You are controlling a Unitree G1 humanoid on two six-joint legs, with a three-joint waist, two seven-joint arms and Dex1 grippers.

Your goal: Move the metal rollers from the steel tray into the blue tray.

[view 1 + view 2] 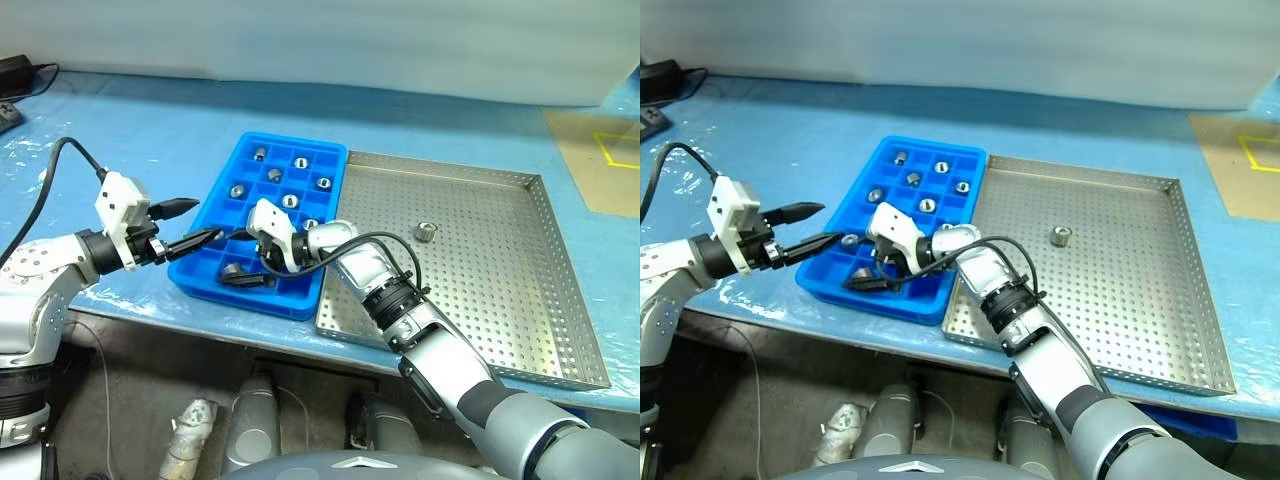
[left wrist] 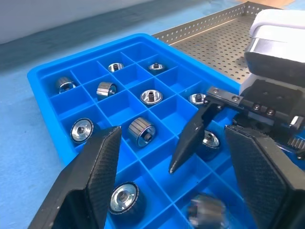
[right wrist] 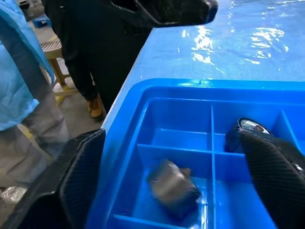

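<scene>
Blurring roller [image 3: 174,187] in blue tray [image 3: 143,95] | person [image 3: 28,86] beyond

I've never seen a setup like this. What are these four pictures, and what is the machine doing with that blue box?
It is a two-armed robot. Two pictures look down from its head; two come from cameras on its wrists. On the blue-covered table sit a bright blue plastic tray of square compartments and a large perforated steel tray. Small shiny metal rollers lie in several compartments; one remains on the steel tray. The right gripper, jaws open, is over the blue tray's near corner; a blurred roller sits in the compartment below. The left gripper hovers beside, open and empty.
</scene>
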